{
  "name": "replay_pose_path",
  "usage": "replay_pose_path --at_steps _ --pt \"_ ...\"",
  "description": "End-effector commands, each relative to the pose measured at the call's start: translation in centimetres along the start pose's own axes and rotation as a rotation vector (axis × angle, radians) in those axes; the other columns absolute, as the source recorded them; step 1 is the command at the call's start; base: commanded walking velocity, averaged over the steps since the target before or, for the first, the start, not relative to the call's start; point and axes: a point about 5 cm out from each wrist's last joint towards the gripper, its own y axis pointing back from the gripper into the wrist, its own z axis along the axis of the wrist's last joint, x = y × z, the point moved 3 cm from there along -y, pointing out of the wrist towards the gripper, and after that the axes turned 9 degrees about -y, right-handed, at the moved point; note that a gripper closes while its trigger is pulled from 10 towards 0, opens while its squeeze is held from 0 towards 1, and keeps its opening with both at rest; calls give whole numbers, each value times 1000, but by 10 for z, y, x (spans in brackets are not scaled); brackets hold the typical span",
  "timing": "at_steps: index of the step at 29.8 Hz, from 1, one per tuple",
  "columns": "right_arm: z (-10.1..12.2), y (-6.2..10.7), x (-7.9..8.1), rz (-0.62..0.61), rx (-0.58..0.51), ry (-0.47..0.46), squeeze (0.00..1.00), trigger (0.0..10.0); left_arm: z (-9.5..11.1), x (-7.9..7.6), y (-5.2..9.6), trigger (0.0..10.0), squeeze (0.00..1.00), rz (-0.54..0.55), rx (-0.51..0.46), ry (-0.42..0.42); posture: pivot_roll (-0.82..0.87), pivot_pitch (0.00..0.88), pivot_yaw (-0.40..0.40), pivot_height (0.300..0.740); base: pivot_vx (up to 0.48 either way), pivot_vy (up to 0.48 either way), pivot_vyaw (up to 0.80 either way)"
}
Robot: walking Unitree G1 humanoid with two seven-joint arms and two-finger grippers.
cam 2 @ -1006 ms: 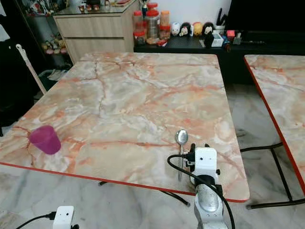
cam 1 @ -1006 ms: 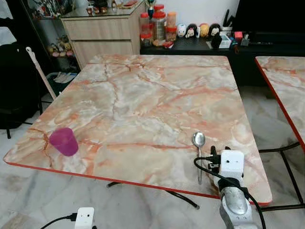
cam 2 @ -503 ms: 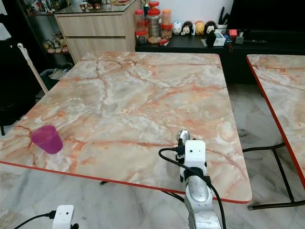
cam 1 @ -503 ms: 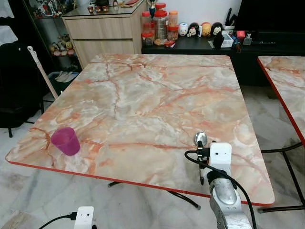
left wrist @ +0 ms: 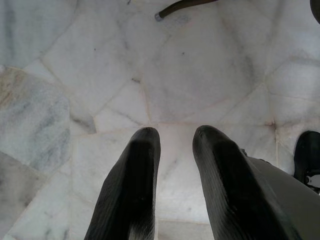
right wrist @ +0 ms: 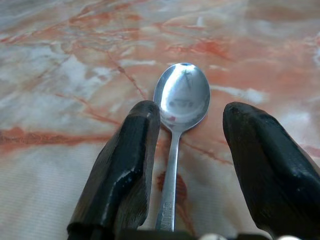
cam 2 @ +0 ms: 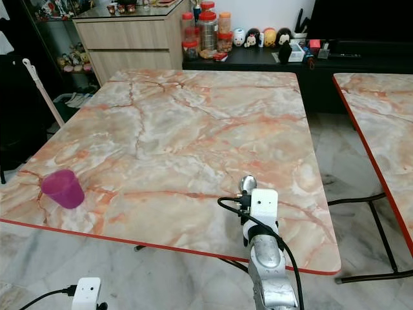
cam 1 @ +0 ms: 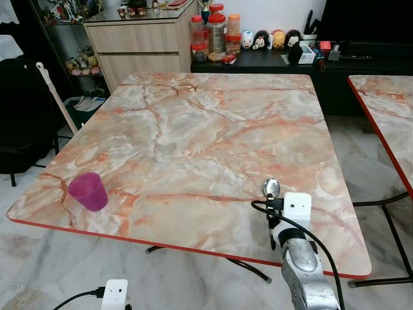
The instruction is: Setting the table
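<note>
Two fingers of right end effector (right wrist: 187, 165) spread wide w/ spoon (right wrist: 180, 110) handle lying between them, not gripped, near front edge of marble surface (cam 1: 213, 129). Left end effector (left wrist: 172, 150) hangs over floor, fingers slightly apart. Purple cup (cam 1: 88, 191) at front-left corner.

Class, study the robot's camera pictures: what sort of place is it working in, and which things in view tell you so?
Most likely a home dining or living area. A marble-patterned table holds a spoon and a purple cup, and behind it stand a wooden cabinet and a low shelf with food jars and small figurines.
</note>
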Motion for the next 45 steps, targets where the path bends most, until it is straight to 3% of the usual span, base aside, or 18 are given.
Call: replay_pose_path --at_steps 1,12,34,35,45 --pt "-1 -3 3 8 21 -19 0 10000 -3 0 0 10000 0 2 10 -4 1 12 49 740 0 0 0" --pt "-9 -6 5 -5 81 -75 0 10000 -5 0 1 10000 0 2 19 -2 8 19 52 740 0 0 0" --pt "-25 -10 2 -32 207 -34 0 9961 -7 -7 1 10000 0 -29 36 -8 2 0 41 740 0 0 0" --pt "-26 -10 2 -32 213 -29 0 0 -7 -7 1 10000 0 -28 37 -8 4 0 39 740 0 0 0" --pt "-27 -9 3 -24 226 -15 0 0 -11 -11 2 10000 0 -35 46 -3 5 1 31 740 0 0 0"
